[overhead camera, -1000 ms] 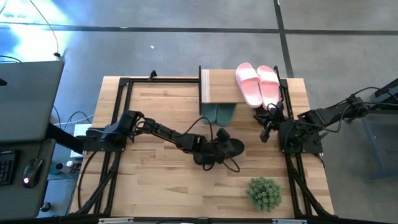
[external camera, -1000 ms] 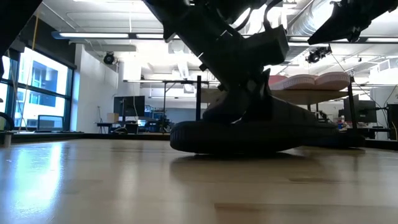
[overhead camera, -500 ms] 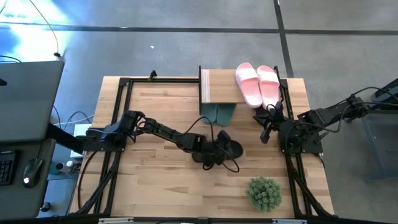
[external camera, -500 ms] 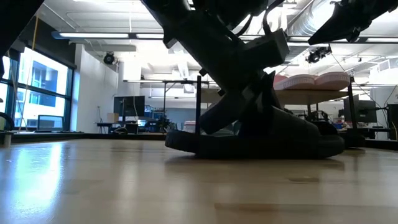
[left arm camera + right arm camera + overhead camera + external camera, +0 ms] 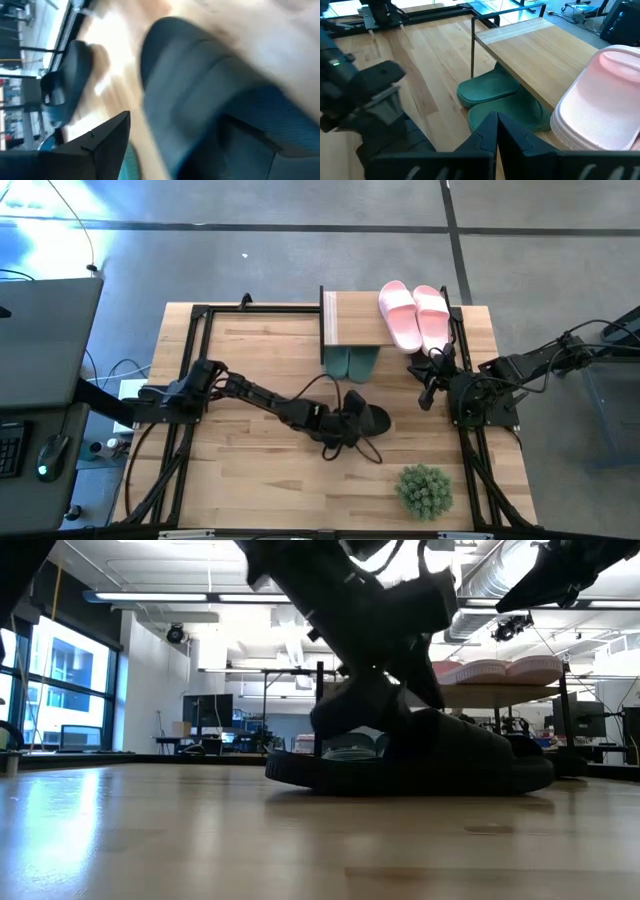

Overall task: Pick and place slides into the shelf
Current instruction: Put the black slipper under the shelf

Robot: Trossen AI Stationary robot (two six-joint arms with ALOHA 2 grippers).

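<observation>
While my left gripper [image 5: 345, 423] hangs with fingers spread wide, gripping nothing, one black slide lies mid-table just beside it. My right gripper [image 5: 434, 367] rests closed and empty right of the shelf [image 5: 352, 320], near the pink slides [image 5: 417, 315].

light: we see bright ceiling strips, window glare on table [image 5: 150, 830] | blur: black slide [image 5: 210, 100] smeared

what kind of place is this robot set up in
Most likely an open-plan robotics lab or workshop, not a home. The low view shows exposed ceiling ducts, strip lights and rows of desks with monitors behind the wooden table. The high view shows bare concrete floor around it.
</observation>
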